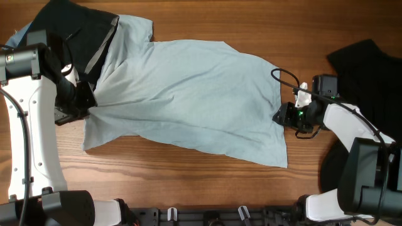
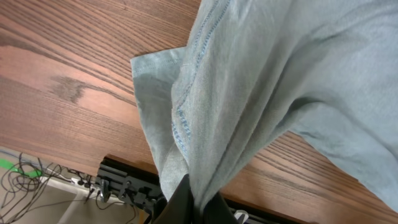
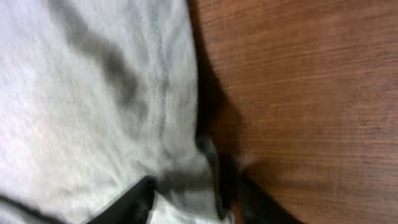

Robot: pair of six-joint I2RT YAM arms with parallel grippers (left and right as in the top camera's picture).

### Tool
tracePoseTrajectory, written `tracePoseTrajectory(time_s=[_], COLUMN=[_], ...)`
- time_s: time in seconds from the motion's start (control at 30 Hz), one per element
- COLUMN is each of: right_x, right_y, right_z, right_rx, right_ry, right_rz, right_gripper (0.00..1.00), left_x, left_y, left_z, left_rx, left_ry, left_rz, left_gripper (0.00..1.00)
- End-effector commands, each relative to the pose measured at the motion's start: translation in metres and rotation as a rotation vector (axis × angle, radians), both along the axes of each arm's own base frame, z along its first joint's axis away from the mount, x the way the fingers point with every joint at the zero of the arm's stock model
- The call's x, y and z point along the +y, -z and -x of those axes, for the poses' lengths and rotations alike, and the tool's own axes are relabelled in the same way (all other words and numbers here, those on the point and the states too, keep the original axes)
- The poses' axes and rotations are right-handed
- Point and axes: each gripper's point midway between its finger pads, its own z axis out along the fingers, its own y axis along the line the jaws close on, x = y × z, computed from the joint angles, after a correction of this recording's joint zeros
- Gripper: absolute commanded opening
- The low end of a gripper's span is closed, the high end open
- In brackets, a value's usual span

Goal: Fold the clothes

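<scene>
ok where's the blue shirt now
Overhead view: the T-shirt lies spread across the table, between the left gripper pinching one edge and the right gripper at the other.

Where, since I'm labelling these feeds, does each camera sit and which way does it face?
Overhead: fixed above, looking straight down on the T-shirt spread across the table; both arms show, left gripper and right gripper at opposite edges.
Left wrist: on the left arm, looking along its dark fingers at bunched cloth they pinch.
Right wrist: on the right arm, close on the hem between its fingers.
Shared: all show the T-shirt and wood table.
</scene>
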Motion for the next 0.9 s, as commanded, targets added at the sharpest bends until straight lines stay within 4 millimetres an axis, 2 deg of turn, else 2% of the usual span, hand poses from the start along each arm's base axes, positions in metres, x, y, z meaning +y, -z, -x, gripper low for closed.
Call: tracePoseTrajectory(time_s=[0.0,0.03,0.13,0.2,0.23,0.37,0.4,0.43,0.47,0.5,0.53,0.7,0.77,0.83,0.87], right_x=[0.014,0.02,0.01,-0.016,-0.044,-0.08,-0.084,-0.085,-0.084,-0.084,-0.084,-0.084,-0.09,-0.088,-0.087], right_y=[0.007,0.0,-0.028,-0.056,-0.071,-0.086,-0.088,-0.088,-0.089,-0.089,-0.089,-0.089,-0.087,-0.087,-0.087], right_z=[0.009,0.004,-0.01,-0.02,-0.017,-0.006,-0.006,-0.006,-0.006,-0.006,-0.006,-0.006,-0.005,-0.004,-0.002], right_rx=[0.003,-0.029,-0.072,-0.117,-0.11,-0.123,-0.129,-0.128,-0.131,-0.131,-0.132,-0.132,-0.107,-0.103,-0.092], right_ry=[-0.022,-0.05,-0.025,0.041,0.152,0.277,0.292,0.294,0.291,0.291,0.292,0.293,0.376,0.374,0.371], right_rz=[-0.071,-0.105,-0.091,-0.014,0.062,0.119,0.121,0.121,0.115,0.116,0.116,0.116,0.122,0.114,0.108], right_gripper=[0.2,0.04,0.04,0.04,0.04,0.04,0.04,0.04,0.04,0.04,0.04,0.04,0.04,0.04,0.04], left_x=[0.0,0.0,0.0,-0.001,-0.001,-0.001,0.0,0.0,0.0,0.0,-0.001,-0.003,-0.002,0.003,0.008], left_y=[0.002,0.002,0.002,0.002,0.002,0.002,0.002,0.002,0.002,0.002,0.002,0.009,0.031,0.058,0.081], left_z=[0.0,0.0,0.0,0.002,0.003,0.001,0.0,-0.001,-0.002,-0.002,-0.002,-0.01,-0.013,-0.022,-0.043], left_rx=[0.009,0.009,0.01,0.017,0.02,0.013,0.008,0.004,0.0,0.0,0.001,-0.001,0.011,-0.015,-0.105], left_ry=[-0.007,-0.007,-0.007,-0.008,-0.008,-0.008,-0.008,-0.008,-0.008,-0.008,-0.008,-0.008,-0.008,-0.019,-0.024], left_rz=[-0.005,-0.005,-0.004,-0.003,-0.002,-0.004,-0.004,-0.004,-0.005,-0.005,0.003,0.017,0.019,0.015,0.039], left_gripper=[0.04,0.04,0.04,0.04,0.04,0.06,0.12,0.3,0.43,0.52,0.57,0.62,0.65,0.7,0.52])
